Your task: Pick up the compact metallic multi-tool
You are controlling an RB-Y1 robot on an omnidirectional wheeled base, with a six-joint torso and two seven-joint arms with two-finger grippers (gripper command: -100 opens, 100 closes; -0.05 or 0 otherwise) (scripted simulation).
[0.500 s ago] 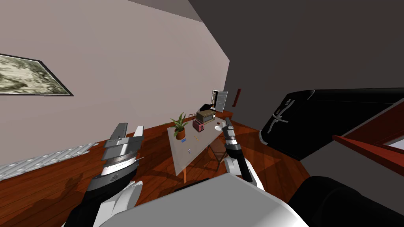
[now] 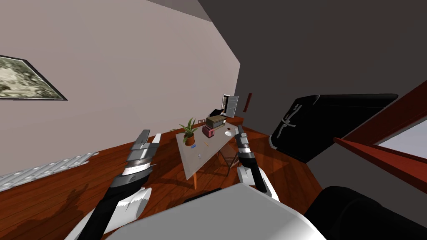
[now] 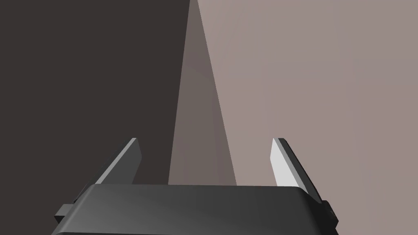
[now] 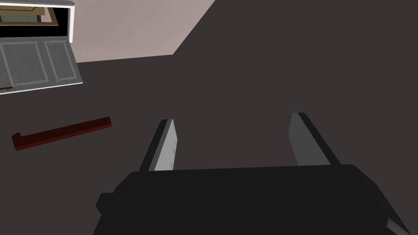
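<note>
Head view: table (image 2: 189,166) with plant (image 2: 189,131) and toaster (image 2: 209,131) ahead; left tool (image 2: 150,135), right tool (image 2: 239,128) spread apart.

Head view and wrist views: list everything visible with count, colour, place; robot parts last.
table: one, pale grey, ahead.
potted plant: one, green, orange pot, on table.
toaster: one, pinkish red, beside plant.
boxy appliance: one, brown, table's far end.
dish: one, white, on table.
small items: three, blue, yellow, pale, on table.
picture: one, dark-framed, left wall.
radiator: one, white, below picture.
black refrigerator: one, right.
left pincer: one, grey, open.
right pincer: one, grey, open.
</note>
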